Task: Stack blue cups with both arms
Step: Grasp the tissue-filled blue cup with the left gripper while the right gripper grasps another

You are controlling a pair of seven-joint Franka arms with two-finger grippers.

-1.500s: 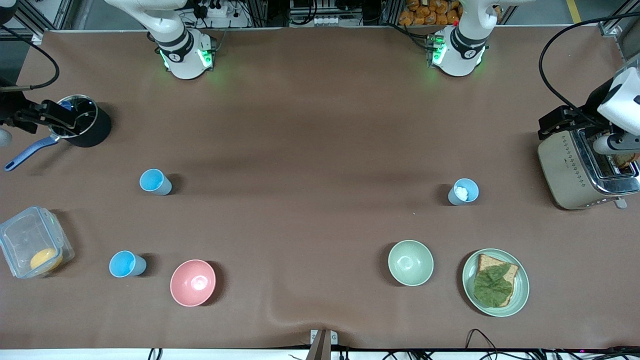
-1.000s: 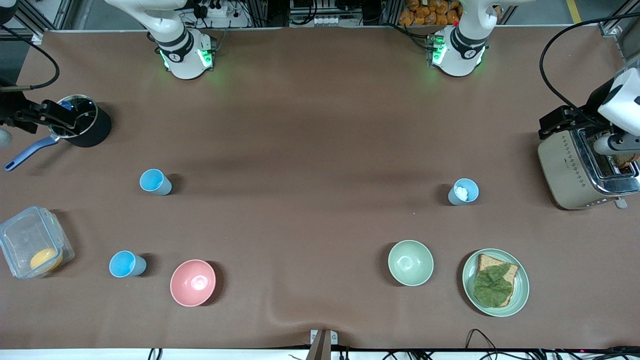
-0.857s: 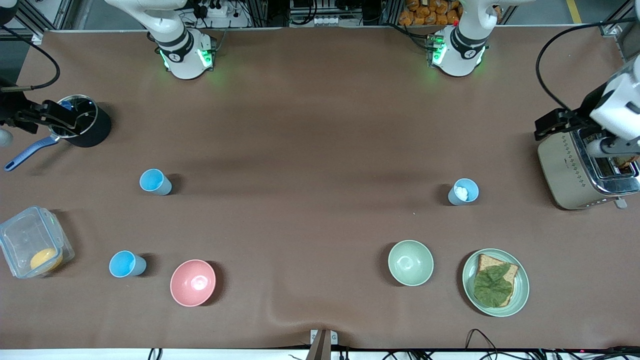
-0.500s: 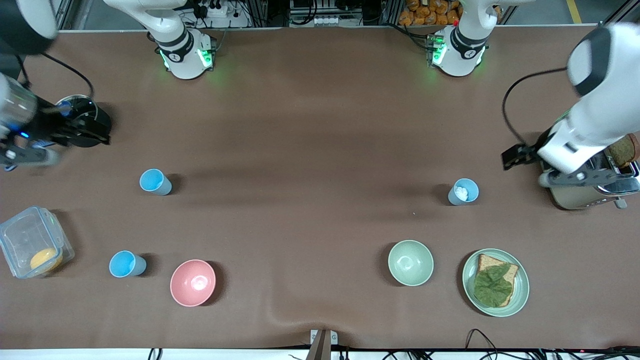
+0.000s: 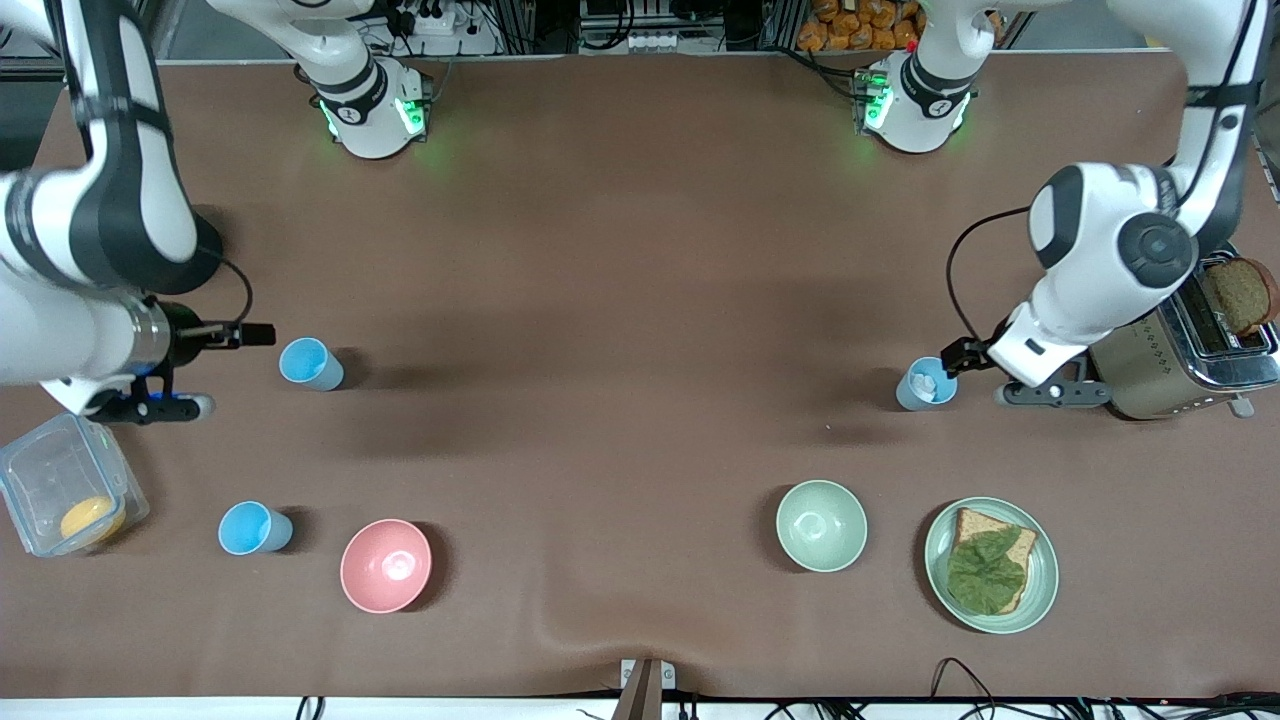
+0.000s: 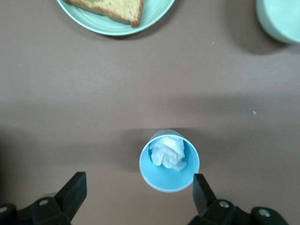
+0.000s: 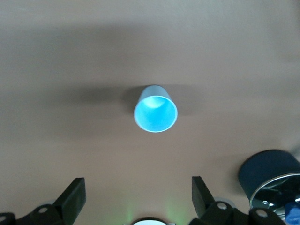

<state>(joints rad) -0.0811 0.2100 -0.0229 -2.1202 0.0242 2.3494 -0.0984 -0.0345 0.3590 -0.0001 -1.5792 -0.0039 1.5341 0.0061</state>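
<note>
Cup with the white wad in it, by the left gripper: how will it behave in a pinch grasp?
The cup with the white wad looks like a small thin plastic tumbler, so probably light and apt to tip or skid if one finger of the left gripper touches first. Its tapered wall may slip downward in a loose pinch. The crumpled wad lies loose inside and could shift or fall out if tilted.

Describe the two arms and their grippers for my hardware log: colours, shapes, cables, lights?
Both arms are glossy white, rounded segments with black joint bands. Each base glows green. A thin black cable loops along each forearm. The left gripper and right gripper are small and black, each with two blunt, wedge-shaped fingers. The left arm's elbow carries a dark round cap.
</note>
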